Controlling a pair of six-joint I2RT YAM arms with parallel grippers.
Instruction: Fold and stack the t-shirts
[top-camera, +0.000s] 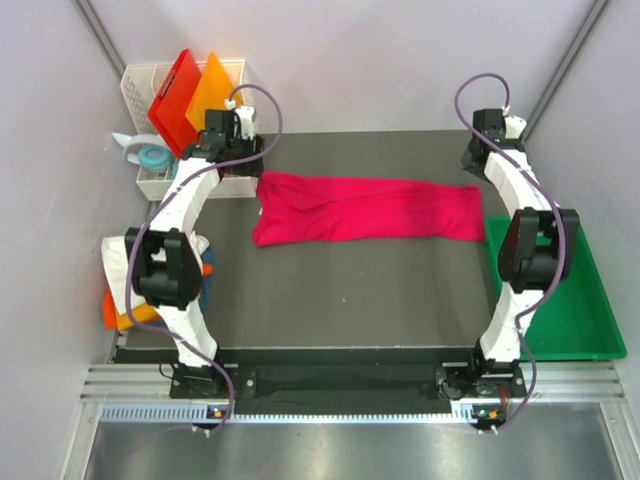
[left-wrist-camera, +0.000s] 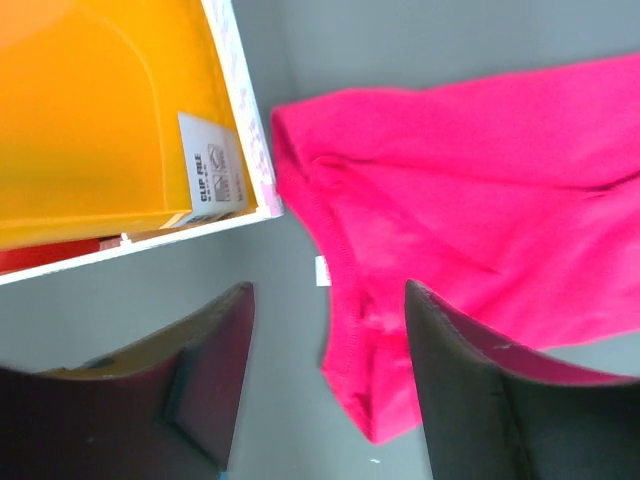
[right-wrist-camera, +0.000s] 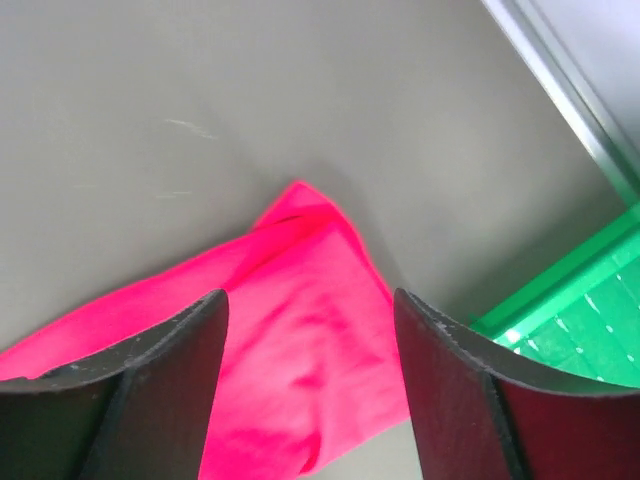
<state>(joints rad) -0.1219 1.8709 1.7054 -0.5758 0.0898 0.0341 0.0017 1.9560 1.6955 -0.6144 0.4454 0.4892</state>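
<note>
Table: dark mat, arms bolted at the 6 o'clock edge.

Pink shirt: lies flat on the far half of the table, already narrowed to a long strip. Long axis runs 9 to 3 o'clock in the top view. Collar end with the small white tag is at 9; the plain end is at 3, just short of the green tray.

White basket: at 10 o'clock, holds the red and orange boards. Its corner sits just beside the collar end, not touching.

Folded orange shirt: off the mat at 8 o'clock, partly hidden by the left arm.

Left gripper: fingers spread wide, nothing held, above the collar end. From it the cloth runs off toward 2 o'clock.

Right gripper: also wide and empty, above the 3 o'clock end. The cloth corner shows between the fingers and the strip trails to 8 o'clock.

Judgement: each arm owns its own end. The next fold likely brings one end along the long axis toward the other.
</note>
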